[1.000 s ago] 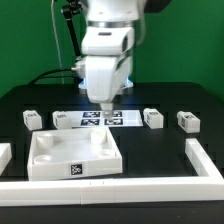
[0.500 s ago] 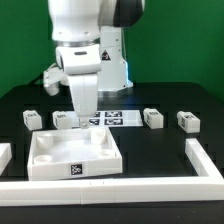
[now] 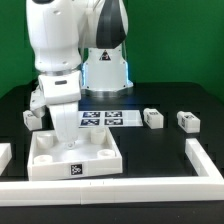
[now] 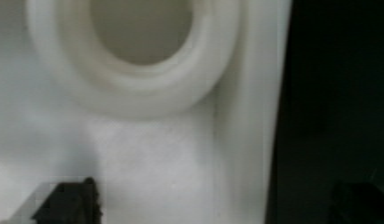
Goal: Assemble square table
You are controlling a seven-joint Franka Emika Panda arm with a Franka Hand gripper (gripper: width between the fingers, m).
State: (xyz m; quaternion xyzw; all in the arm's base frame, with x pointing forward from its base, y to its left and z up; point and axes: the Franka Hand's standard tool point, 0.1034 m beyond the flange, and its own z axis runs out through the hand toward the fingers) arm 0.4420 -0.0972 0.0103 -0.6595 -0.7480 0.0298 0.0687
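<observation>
The square table slab (image 3: 85,158) lies on the black table at the front left, its tag on the front wall. My gripper (image 3: 62,136) is down at the slab's back left part. In the wrist view the slab's white rim (image 4: 171,150) and a round corner socket (image 4: 139,40) fill the picture, very close. The gripper (image 4: 215,205) is open, with the white rim between its dark fingers (image 4: 68,200); nothing is gripped. White tagged legs lie behind: one at the left (image 3: 31,117) and two at the right (image 3: 153,118) (image 3: 187,121).
The marker board (image 3: 108,118) lies behind the slab. Long white border rails run along the front (image 3: 110,186), the right (image 3: 205,158) and the left (image 3: 4,155). The arm's base (image 3: 105,70) stands at the back.
The arm has swung from over the marker board to the exterior view's left and come down onto the slab's back left part, now covering the leg that lay there.
</observation>
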